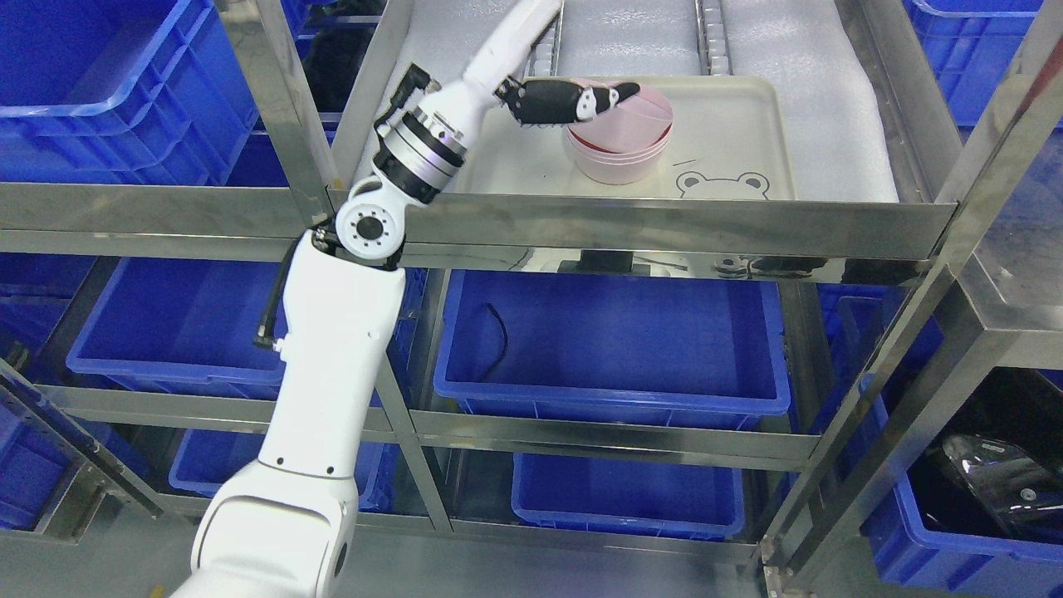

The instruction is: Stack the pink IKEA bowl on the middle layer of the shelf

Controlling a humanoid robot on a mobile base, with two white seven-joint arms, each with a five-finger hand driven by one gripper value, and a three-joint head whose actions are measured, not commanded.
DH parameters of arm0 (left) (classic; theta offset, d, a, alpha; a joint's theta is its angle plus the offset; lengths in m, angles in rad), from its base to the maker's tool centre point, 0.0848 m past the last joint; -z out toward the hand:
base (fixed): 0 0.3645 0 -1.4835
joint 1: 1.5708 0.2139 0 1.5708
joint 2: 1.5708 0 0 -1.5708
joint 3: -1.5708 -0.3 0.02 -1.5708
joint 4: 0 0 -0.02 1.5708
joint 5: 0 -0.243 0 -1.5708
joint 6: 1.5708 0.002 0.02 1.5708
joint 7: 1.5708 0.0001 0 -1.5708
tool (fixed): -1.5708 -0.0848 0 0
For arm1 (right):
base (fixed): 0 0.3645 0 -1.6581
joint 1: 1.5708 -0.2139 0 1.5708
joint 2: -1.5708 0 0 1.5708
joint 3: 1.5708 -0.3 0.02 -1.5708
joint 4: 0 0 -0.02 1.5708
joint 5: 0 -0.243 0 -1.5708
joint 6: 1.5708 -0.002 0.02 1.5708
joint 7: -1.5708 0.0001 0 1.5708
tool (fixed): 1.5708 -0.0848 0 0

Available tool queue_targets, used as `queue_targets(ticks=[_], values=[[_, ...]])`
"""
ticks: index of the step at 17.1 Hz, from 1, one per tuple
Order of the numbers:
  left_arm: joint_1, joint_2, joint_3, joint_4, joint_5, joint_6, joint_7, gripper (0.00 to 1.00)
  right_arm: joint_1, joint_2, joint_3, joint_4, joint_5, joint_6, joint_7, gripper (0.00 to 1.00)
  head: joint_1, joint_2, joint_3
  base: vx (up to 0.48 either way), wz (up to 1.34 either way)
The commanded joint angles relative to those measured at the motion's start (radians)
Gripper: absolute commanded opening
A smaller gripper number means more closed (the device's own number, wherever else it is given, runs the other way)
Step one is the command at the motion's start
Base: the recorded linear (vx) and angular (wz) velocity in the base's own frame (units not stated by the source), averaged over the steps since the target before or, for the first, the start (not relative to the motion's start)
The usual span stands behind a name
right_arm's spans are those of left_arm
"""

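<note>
On the smooth cream tray (731,124), left hand (573,101) pinching tilted round pink bowl (639,116) above nested bowls (619,162).

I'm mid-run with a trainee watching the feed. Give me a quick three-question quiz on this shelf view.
1. True or false: the pink bowl stack sits on the cream tray.
2. Which arm is working? A) left B) right
3. Fill in: the printed frog face is near the tray's ____ edge.

Key:
1. True.
2. A. The left hand is at the stack's top rim, fingers over a tilted bowl; whether it is gripped I cannot tell. No right arm shows.
3. Front, the edge nearest the camera.
</note>
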Motion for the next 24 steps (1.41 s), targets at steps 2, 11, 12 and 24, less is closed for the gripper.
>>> queue_targets(ticks=[2, 11, 12, 24], values=[[0.359, 0.017, -0.286, -0.164, 0.085, -0.209, 0.103, 0.93, 0.015, -0.017, 0.0, -0.017, 0.0, 0.0, 0.0, 1.0, 0.0, 0.0, 0.0, 0.0, 0.0], [0.76, 0.017, -0.193, -0.066, 0.088, -0.209, 0.111, 0.95, 0.015, -0.017, 0.0, -0.017, 0.0, 0.0, 0.0, 1.0, 0.0, 0.0, 0.0, 0.0, 0.0], [0.774, 0.017, -0.156, -0.023, 0.1, -0.209, 0.128, 0.95, 0.015, -0.017, 0.0, -0.017, 0.0, 0.0, 0.0, 1.0, 0.0, 0.0, 0.0, 0.0, 0.0], [0.812, 0.017, 0.036, 0.034, 0.304, -0.036, 0.39, 0.95, 0.015, -0.017, 0.0, -0.017, 0.001, 0.0, 0.0, 1.0, 0.0, 0.0, 0.0, 0.0, 0.0]])
